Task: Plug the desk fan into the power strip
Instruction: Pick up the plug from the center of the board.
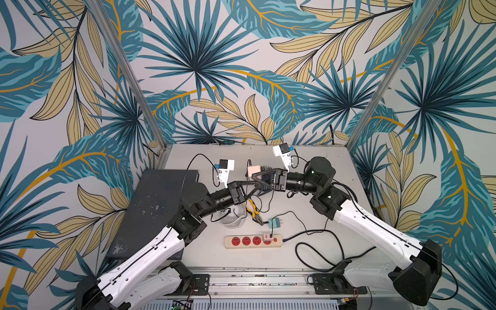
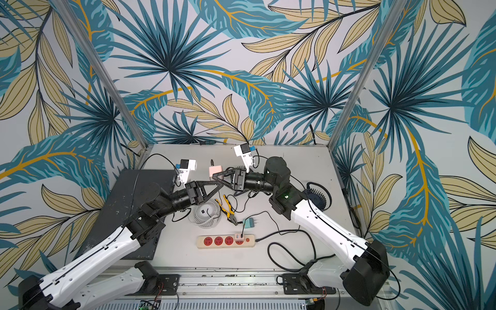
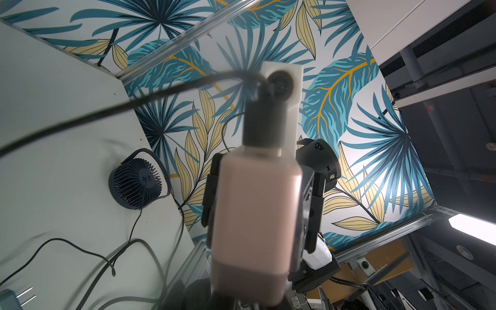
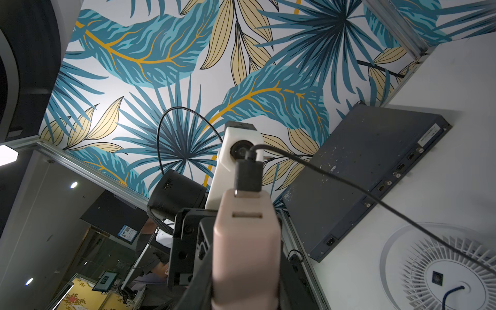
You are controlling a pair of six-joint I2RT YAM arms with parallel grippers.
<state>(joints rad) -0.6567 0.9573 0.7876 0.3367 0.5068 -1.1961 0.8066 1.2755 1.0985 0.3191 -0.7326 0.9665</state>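
Both grippers meet in mid-air over the table's middle, on a pink adapter (image 1: pixel 253 171) (image 2: pixel 215 171) with a black USB plug (image 4: pixel 248 174) and cable in its far end. My right gripper (image 1: pixel 254 176) (image 2: pixel 214 175) is shut on the adapter, its fingers (image 3: pixel 210 193) on both sides. My left gripper (image 1: pixel 259 185) (image 2: pixel 222 185) is shut at the adapter's (image 3: pixel 255 214) other end; its own fingers are hidden. The cream power strip (image 1: pixel 228 241) (image 2: pixel 200 242) lies near the front, with a small adapter (image 1: pixel 267 236) in its fourth socket. A white fan (image 1: pixel 232 217) and a dark blue fan (image 2: pixel 316 194) lie on the table.
Yellow-handled pliers (image 1: pixel 255 212) and a teal plug (image 1: pixel 274 222) with a black cord lie between the white fan and the strip. A flat dark grey box (image 1: pixel 155 209) fills the left side. Loose black cords loop right of the strip (image 1: pixel 319 249).
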